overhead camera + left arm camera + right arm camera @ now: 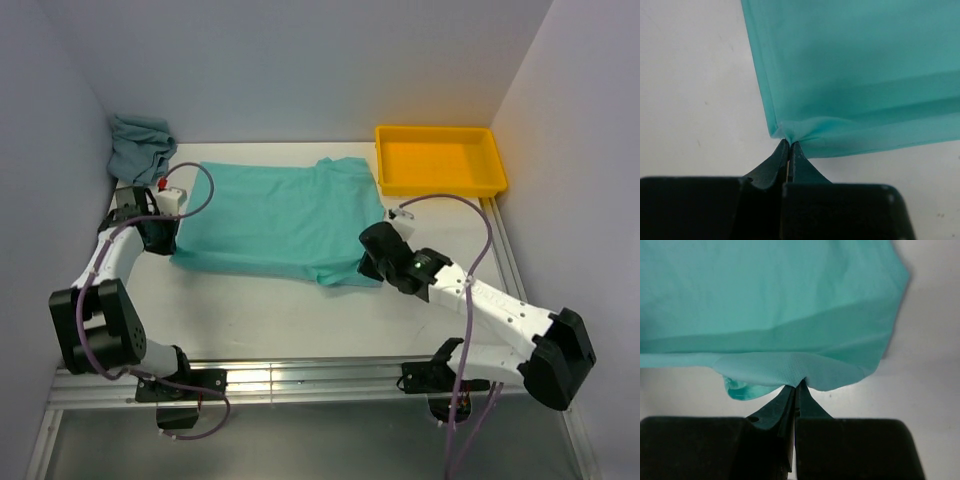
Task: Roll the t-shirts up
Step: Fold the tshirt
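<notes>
Between both jaws, apparently, mint t-shirt (275,215) edge

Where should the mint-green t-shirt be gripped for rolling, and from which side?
Likely at its two near corners, coming in low from the near side. The mint-green t-shirt lies flat, so only its edges offer a pinch; left gripper and right gripper are shut there.

I see left gripper (789,145) pinching corner of thin mint-green cloth t-shirt (860,70), pale table (695,90) beneath.
</notes>
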Tool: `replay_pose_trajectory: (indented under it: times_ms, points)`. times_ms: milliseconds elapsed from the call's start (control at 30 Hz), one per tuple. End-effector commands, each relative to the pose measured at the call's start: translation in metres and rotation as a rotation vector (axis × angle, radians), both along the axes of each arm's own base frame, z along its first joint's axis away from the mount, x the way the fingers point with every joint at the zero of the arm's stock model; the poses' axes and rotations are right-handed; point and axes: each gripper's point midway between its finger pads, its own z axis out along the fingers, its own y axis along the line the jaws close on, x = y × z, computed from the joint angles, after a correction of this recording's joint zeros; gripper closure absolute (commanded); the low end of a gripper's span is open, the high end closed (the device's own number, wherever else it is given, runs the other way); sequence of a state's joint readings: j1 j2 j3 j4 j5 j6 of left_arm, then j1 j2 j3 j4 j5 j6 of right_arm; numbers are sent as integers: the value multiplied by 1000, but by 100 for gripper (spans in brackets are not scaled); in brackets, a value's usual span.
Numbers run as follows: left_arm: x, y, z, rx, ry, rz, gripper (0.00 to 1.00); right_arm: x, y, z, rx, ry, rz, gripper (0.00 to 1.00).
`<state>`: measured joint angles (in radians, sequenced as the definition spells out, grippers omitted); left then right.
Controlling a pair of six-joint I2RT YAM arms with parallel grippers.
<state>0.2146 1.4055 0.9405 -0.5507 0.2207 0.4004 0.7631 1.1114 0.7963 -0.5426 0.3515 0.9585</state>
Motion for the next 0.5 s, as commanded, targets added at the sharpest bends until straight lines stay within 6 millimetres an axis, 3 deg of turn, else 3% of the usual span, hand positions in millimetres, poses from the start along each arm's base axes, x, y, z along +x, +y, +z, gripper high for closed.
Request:
replay_pose_trajectory:
  times_ms: [0,233,467]
  points:
    - [34,-6,15,-48,-45,17,100,35,3,18,-22,-68,46,100]
    - [85,-8,5,-61,-23,49,100,82,2,14,-41,-49,39,100]
    - [117,-9,-3,-48,-12,77,100,113,1,-4,-60,-9,33,100]
